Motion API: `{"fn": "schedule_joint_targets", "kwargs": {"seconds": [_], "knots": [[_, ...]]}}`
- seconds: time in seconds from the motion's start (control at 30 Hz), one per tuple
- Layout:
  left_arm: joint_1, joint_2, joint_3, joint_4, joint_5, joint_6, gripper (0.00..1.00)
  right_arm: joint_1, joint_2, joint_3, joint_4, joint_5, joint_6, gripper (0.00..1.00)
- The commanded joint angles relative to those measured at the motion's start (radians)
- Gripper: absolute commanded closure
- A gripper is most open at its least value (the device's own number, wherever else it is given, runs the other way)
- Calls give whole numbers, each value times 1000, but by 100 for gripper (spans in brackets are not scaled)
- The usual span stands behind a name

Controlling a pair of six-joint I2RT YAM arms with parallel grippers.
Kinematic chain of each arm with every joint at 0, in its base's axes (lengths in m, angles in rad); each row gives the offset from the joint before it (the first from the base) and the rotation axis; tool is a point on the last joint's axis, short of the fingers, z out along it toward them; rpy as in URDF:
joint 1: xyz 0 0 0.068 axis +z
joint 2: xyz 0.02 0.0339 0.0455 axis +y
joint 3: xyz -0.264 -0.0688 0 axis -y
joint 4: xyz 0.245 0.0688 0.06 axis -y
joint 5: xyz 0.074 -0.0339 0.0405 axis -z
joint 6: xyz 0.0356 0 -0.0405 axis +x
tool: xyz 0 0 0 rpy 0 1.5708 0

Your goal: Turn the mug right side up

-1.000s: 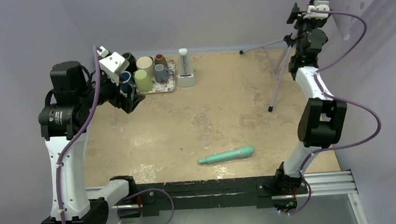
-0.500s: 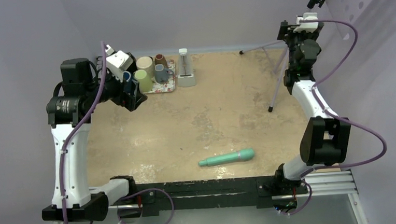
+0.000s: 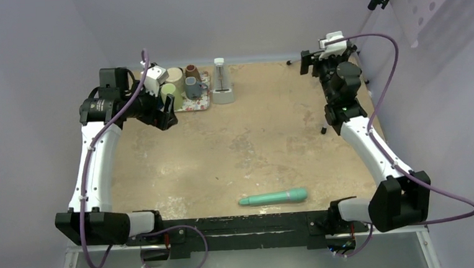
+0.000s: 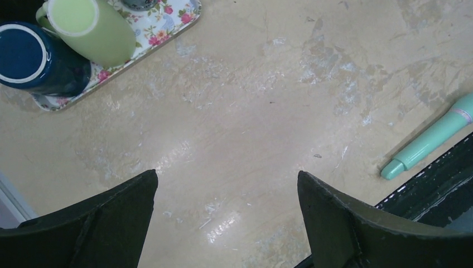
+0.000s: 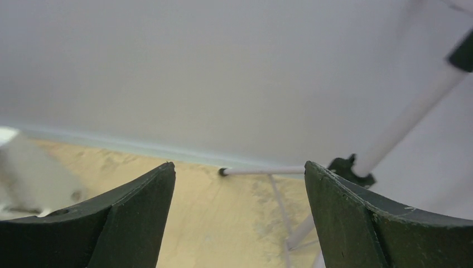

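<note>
A flowered rectangular tray (image 4: 164, 25) at the far left corner of the counter (image 4: 251, 123) is loaded with glossy ceramic mugs. A pale green mug (image 4: 95, 33) and a navy mug (image 4: 39, 58) are seen side by side on it, each apparently with its flat closed end upward. The left gripper (image 4: 226, 184) is held spread and empty above the mottled, scuffed counter beside the tray. The right gripper (image 5: 240, 173) is likewise spread and empty, pointed at the back wall.
</note>
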Motion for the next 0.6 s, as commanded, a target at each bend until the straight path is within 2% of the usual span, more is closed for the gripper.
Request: {"fn": "schedule_joint_targets", "kwargs": {"seconds": [0.0,0.1,0.2,0.4,0.5,0.57], "knots": [[-11,43,-47,116,-23,-14,2,91,-40,16,-177,-155,-2,11],[-18,101,-27,132,-23,-11,6,144,-55,3,-237,-261,-4,11],[-30,166,16,148,-29,29,10,181,-77,-38,-223,-347,21,11],[-77,368,219,112,-112,280,12,199,-116,-115,-147,-401,113,11],[-111,501,345,56,-80,420,15,201,-134,-129,-146,-395,133,11],[-127,581,392,82,-37,487,17,202,-156,-137,-143,-391,141,11]]}}
